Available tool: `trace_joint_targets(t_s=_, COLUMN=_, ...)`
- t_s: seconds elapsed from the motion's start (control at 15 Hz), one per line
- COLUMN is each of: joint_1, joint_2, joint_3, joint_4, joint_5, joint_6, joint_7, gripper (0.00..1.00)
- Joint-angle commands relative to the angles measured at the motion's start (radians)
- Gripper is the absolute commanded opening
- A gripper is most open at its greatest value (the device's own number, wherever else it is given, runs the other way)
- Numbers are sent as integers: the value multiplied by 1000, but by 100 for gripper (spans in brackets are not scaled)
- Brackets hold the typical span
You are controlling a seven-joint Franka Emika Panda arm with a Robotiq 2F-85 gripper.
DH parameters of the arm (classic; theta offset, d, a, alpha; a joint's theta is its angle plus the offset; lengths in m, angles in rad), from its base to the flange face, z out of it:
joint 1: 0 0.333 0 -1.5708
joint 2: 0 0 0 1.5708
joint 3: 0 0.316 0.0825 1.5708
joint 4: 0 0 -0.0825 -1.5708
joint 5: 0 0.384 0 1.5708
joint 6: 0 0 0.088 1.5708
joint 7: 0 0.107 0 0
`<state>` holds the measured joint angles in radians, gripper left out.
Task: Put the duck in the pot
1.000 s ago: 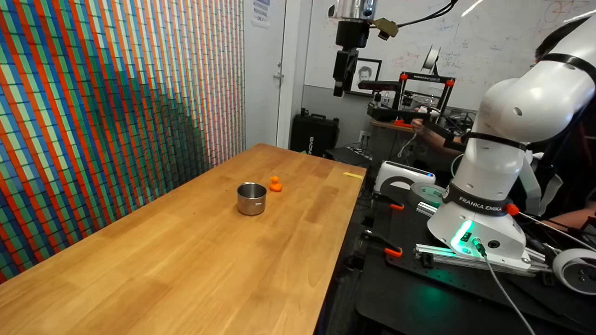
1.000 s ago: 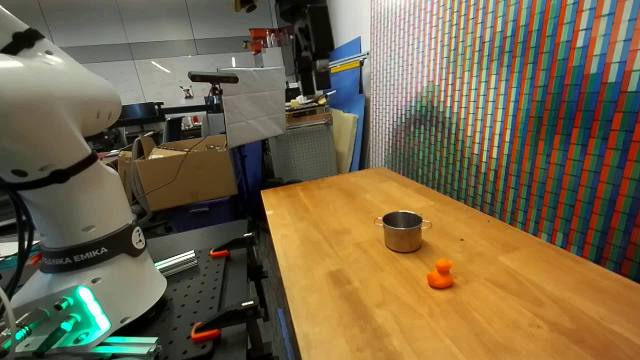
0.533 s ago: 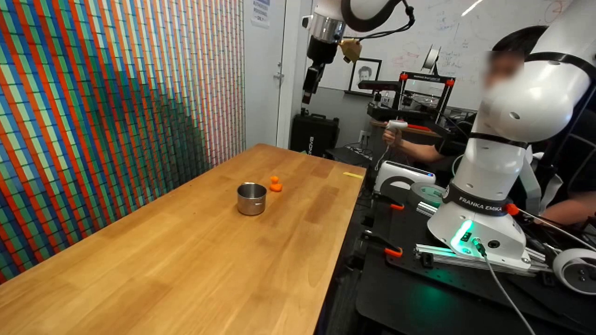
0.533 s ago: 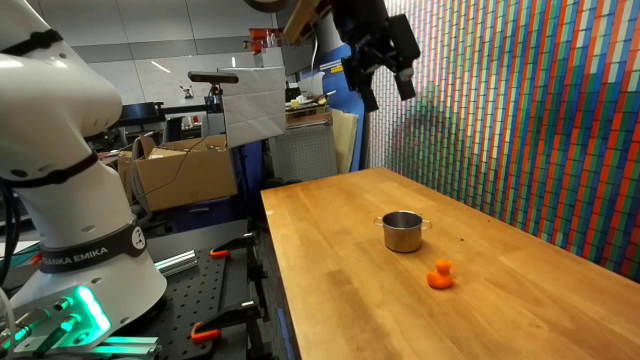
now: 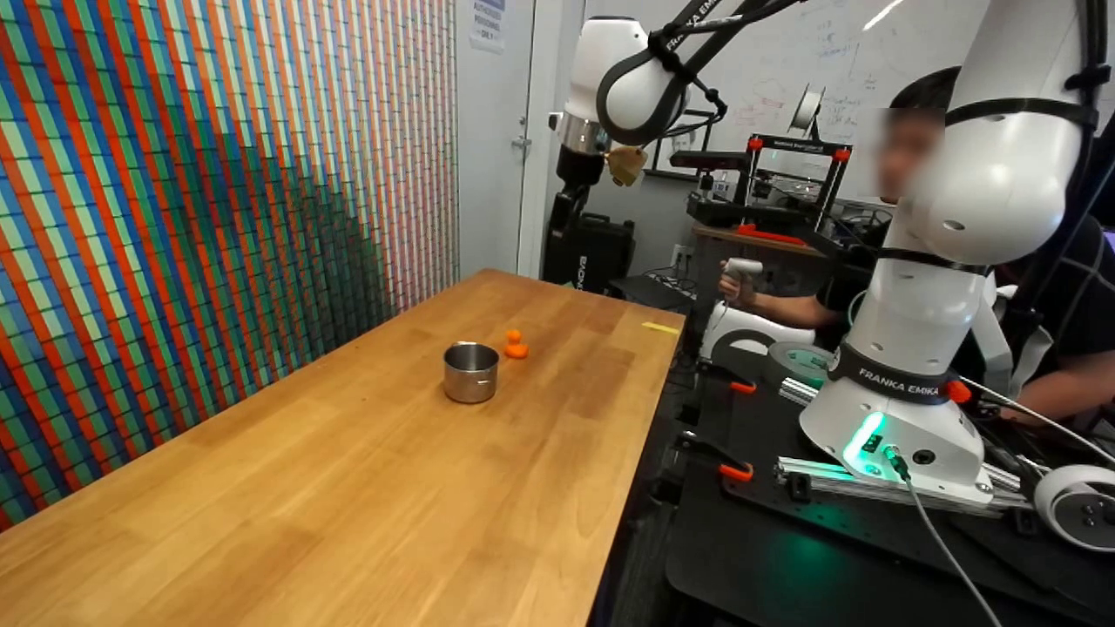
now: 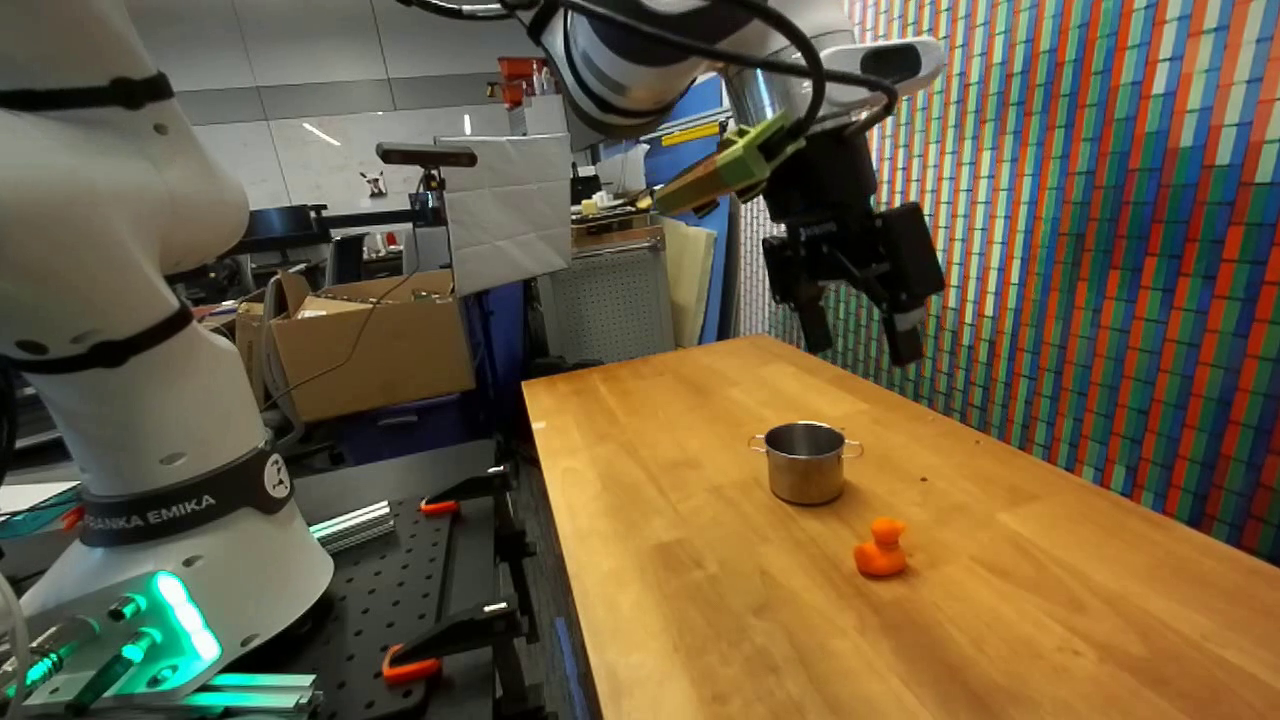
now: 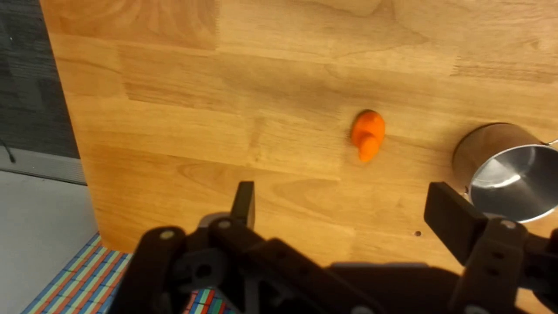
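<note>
- The pincer (image 6: 861, 340) is hanging up over the desk (image 6: 660, 620), leaning a bit, and its two fingers are spread wide apart.
- The duck (image 7: 369, 131) is sitting on the desk, lower down than the pincer. In the wrist view it's a little ahead of the fingertips, in line with the gap but somewhat nearer one finger.
- Looks-wise it's super bright orange, same colour all over, pretty smooth. In an exterior view you can make out a small round head on a pinched neck, then a chunky body, and it's upright.
- From the wrist cam it's more of a teardrop, fat end away from the pincer, skinny end pointing back toward it.
- The pot (image 6: 806, 478) is also below the pincer, off past that nearer finger, which hides a sliver of it in the wrist view. It's near the duck but apart from it.
- It's upright too, dull silver with straight sides, shinier inside, thin wire loop handles sticking out.
</note>
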<state>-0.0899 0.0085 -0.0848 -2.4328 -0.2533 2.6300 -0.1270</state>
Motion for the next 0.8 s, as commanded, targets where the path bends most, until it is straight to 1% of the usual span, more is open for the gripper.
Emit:
trace_joint_targets(t_s=0.0, joint_1=-24, joint_2=65, joint_3=-28, joint_4=2, joint_5=2, joint_6=107, joint_7=11, gripper=100)
trace_joint_targets(t_s=0.2, joint_1=-35, joint_2=138, joint_3=-41, joint_4=3, joint_5=25, joint_6=176, joint_7=12, gripper=100)
trace_joint_targets(t_s=0.33, joint_1=-35, joint_2=200, joint_3=-37, joint_4=22, joint_5=57, joint_6=177, joint_7=21, gripper=100)
trace_joint_targets(t_s=0.4, joint_1=-25, joint_2=203, joint_3=-46, joint_4=36, joint_5=42, joint_6=155, joint_7=62, gripper=100)
trace_joint_targets(t_s=0.47, joint_1=-29, joint_2=161, joint_3=-42, joint_4=-4, joint_5=37, joint_6=147, joint_7=18, gripper=100)
trace_joint_targets(t_s=0.67, joint_1=-26, joint_2=198, joint_3=-44, joint_4=18, joint_5=39, joint_6=147, joint_7=44, gripper=100)
trace_joint_targets(t_s=0.73, joint_1=-22, joint_2=215, joint_3=-50, joint_4=8, joint_5=28, joint_6=184, joint_7=64, gripper=100)
